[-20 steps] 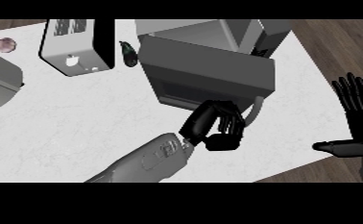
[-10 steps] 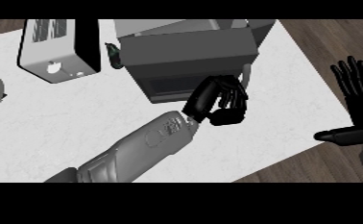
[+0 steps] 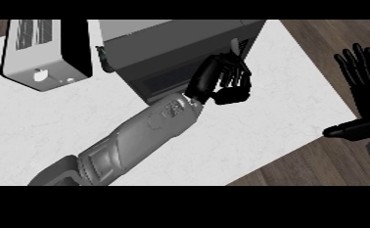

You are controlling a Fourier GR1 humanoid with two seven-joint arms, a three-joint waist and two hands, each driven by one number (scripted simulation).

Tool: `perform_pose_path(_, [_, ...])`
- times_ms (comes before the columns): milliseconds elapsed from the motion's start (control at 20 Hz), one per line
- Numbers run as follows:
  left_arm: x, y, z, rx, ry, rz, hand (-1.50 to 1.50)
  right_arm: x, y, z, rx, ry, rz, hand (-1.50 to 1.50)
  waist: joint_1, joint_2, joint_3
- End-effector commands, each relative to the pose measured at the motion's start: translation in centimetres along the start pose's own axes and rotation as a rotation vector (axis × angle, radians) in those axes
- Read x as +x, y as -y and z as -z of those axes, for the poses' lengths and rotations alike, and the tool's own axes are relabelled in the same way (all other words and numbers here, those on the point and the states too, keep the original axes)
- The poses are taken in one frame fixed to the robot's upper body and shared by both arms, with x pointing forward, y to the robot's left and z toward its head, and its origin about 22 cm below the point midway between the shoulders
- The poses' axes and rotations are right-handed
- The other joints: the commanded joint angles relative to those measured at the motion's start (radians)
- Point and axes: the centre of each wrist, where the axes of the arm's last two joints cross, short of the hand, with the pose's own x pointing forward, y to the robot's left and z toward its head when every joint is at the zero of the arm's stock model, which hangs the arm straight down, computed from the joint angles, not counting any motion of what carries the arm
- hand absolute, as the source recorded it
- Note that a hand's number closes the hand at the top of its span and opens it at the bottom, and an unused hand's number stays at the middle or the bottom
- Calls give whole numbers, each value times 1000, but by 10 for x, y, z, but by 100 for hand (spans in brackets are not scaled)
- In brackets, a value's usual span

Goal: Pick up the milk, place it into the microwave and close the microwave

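We judge the step in hand to be closing the microwave [image 3: 180, 51], which fills the upper middle of the frame; our left hand [image 3: 224, 82] sits at the microwave's right front corner with its fingers curled inward and nothing showing between them; to do this well we would keep the hand against the door's free edge and sweep it towards the body of the oven until the door sits flush, without nudging the toaster [image 3: 47, 51] at the upper left. Our right hand [image 3: 354, 75] rests spread, fingers up, at the right edge. The milk is nowhere visible; we suppose it is inside the microwave, though we cannot confirm it; whether the door is ajar or already shut we cannot tell.
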Motion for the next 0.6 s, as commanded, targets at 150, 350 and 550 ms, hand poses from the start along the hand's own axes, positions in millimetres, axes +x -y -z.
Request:
perform_pose_path(150, [23, 4, 21, 15, 49, -9, 150, 9, -7, 22, 135, 77, 102, -150, -27, 17, 7])
perform_pose_path(350, [29, 3, 27, 28, 59, -8, 150, 14, -11, 30, 204, 49, 119, -150, -41, 20, 7])
perform_pose_path(550, [31, 1, 30, 37, 62, -14, 150, 26, -14, 46, 294, 43, 91, -150, -47, 27, 6])
